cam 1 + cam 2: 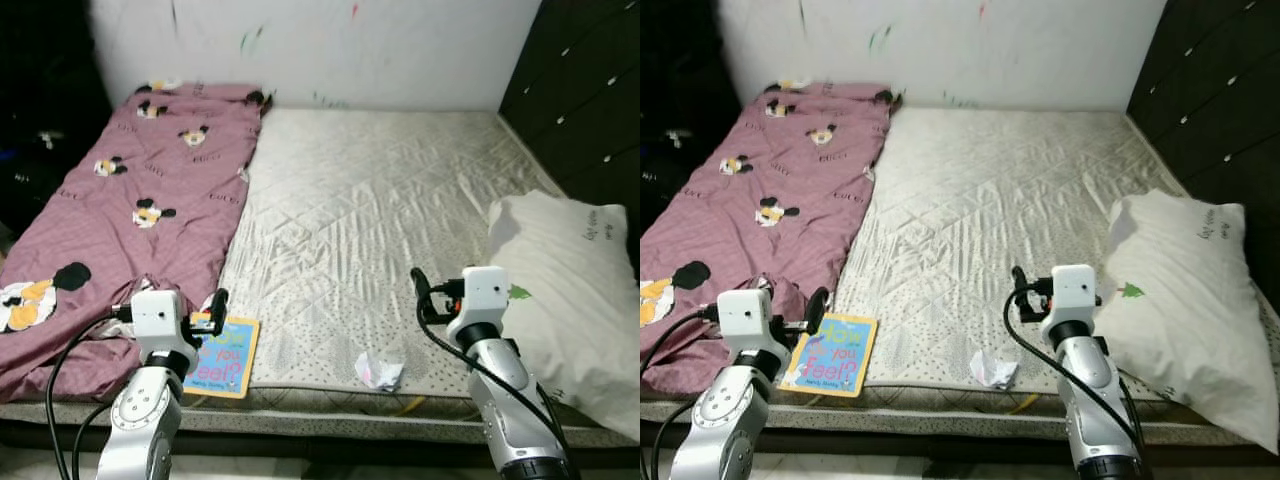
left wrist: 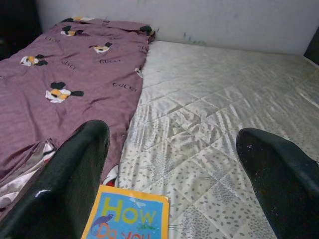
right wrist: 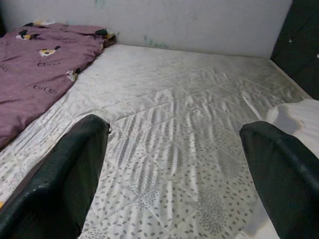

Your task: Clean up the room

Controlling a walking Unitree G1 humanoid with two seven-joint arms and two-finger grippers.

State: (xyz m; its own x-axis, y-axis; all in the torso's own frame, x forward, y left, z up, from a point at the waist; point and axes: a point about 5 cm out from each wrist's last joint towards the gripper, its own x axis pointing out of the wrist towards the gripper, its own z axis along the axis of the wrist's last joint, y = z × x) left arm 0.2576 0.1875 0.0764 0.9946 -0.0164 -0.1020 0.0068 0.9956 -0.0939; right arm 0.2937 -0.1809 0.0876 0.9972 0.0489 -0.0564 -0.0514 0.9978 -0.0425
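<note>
A blue and yellow children's book (image 1: 225,358) lies at the mattress's front edge, beside a purple blanket (image 1: 140,200) with cartoon mouse prints. My left gripper (image 1: 217,300) hovers high up, short of the book, open and holding nothing. In the left wrist view the book (image 2: 127,218) lies low between the two black fingers (image 2: 75,174). A crumpled white paper scrap (image 1: 378,371) sits near the front edge, a little left of my right gripper (image 1: 419,283). That gripper is open too, over bare mattress (image 3: 169,124).
A white pillow (image 1: 565,290) lies at the bed's right side, close to my right arm. A dark headboard stands along the right. A scribbled white wall (image 1: 330,45) closes the far end. The quilted mattress (image 1: 380,190) is bare in the middle.
</note>
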